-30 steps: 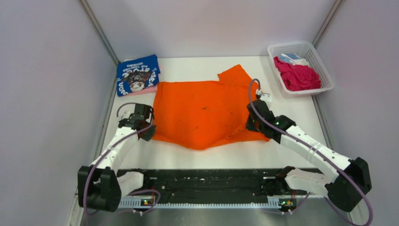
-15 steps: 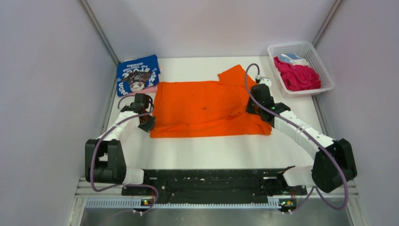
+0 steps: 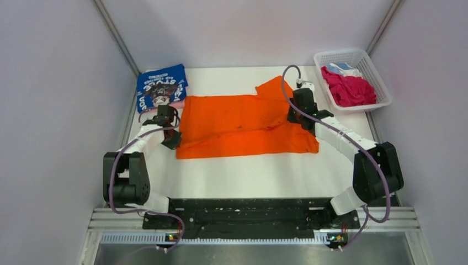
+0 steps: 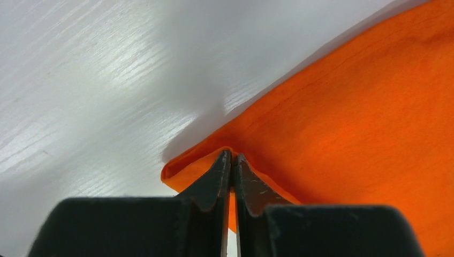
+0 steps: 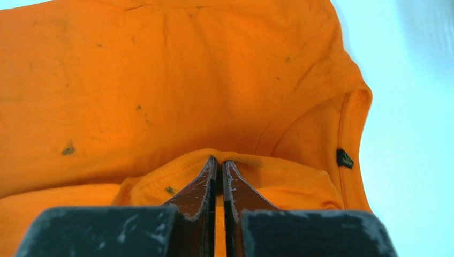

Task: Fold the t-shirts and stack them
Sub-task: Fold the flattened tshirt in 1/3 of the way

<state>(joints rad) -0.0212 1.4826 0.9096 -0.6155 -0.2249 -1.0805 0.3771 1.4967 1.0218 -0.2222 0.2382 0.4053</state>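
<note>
The left tool [image 4: 231, 155] and the right tool [image 5: 218, 159] are each clamping an end of the orange tee [image 3: 243, 127], which is lying half folded mid-desk [image 3: 248, 176], while the blue tee [image 3: 161, 88] is sitting folded far left and other tees [image 3: 349, 89] are waiting in the basket [image 3: 381, 83] far right.

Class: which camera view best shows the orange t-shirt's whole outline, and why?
Top external: the orange t-shirt appears nearly entire, edge to edge. Left wrist shows only a corner pinched by the left gripper; right wrist shows just the collar area and a fold pinched by the right gripper.
</note>
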